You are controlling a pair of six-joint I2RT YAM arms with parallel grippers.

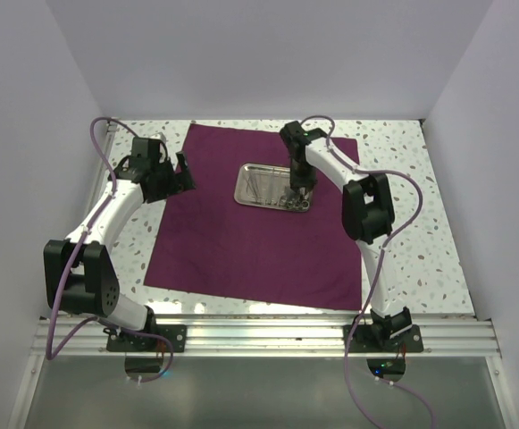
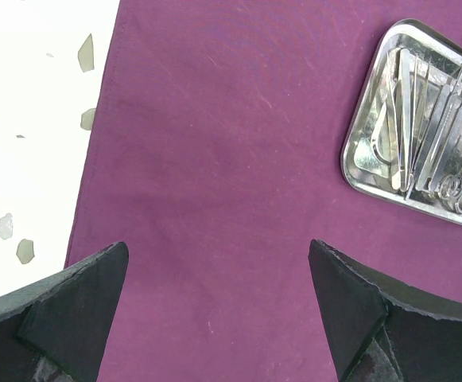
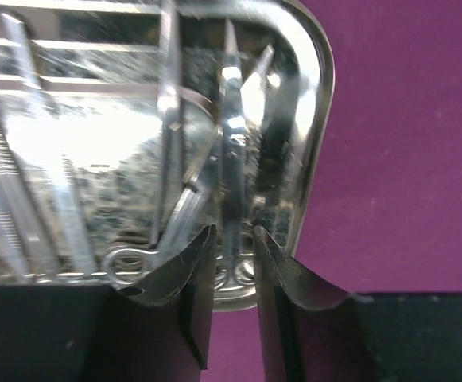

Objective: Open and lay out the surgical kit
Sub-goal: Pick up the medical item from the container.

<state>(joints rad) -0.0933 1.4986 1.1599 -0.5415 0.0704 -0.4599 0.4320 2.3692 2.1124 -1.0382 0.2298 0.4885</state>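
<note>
One tray (image 1: 246, 174) sat mid-frame on one cloth (image 1: 241, 250); left gripper (image 1: 186, 173) hovered wide, right gripper (image 3: 234, 247) pointed down, jaws narrow around one tool (image 3: 231, 159), hold unclear.

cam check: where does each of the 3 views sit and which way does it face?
Top external: above and behind the robot, looking down on the table; left arm, right arm, cloth, tray show.
Left wrist: on the left arm, facing down at the cloth's left edge; its wide-open fingers frame the bottom.
Right wrist: close over the tray's corner, facing down; its fingers narrowly apart at the bottom.
Shared: all three see tray and cloth.
</note>
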